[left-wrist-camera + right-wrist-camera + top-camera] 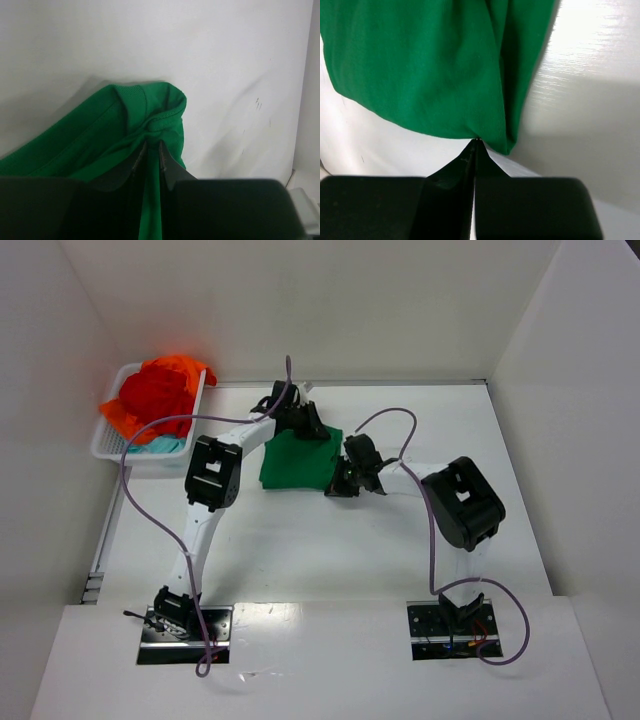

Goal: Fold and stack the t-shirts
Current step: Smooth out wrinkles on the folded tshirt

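Note:
A bright green t-shirt (295, 462) lies folded into a small rectangle in the middle of the table. My left gripper (305, 422) is at its far edge. In the left wrist view it (152, 145) is shut on a bunched fold of the green t-shirt (100, 135), and cloth runs down between the fingers. My right gripper (345, 478) is at the shirt's right near corner. In the right wrist view it (476, 141) is shut with its tips pinching the hem of the green t-shirt (430, 65). A red t-shirt (155, 395), an orange one (185, 368) and a teal one (160, 445) are piled in the basket.
A white slotted plastic basket (110, 445) stands at the far left of the table, against the left wall. White walls close in the table at the back and on both sides. Purple cables loop over both arms.

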Robot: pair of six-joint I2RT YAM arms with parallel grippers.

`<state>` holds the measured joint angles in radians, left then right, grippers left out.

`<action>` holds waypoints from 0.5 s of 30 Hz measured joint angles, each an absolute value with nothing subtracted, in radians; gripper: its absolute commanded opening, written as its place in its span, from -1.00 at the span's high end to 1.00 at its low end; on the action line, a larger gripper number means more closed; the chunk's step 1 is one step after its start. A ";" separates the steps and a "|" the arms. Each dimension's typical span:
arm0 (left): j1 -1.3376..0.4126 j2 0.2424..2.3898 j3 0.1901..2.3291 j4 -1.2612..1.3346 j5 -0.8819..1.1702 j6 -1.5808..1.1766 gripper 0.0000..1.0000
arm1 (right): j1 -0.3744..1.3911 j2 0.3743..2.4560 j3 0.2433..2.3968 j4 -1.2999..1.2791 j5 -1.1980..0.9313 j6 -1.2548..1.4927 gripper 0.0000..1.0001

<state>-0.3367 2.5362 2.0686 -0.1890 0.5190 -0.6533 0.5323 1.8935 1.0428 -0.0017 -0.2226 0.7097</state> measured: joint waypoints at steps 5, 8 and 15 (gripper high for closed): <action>-0.332 2.550 2.091 -0.189 0.523 -0.659 0.49 | 0.532 1.899 1.037 0.002 -0.226 0.721 1.00; -0.329 2.557 2.104 -0.195 0.534 -0.657 0.40 | 0.532 1.894 1.025 0.012 -0.226 0.728 1.00; -0.321 2.564 2.115 -0.202 0.575 -0.641 0.18 | 0.532 1.860 1.016 -0.025 -0.188 0.729 0.36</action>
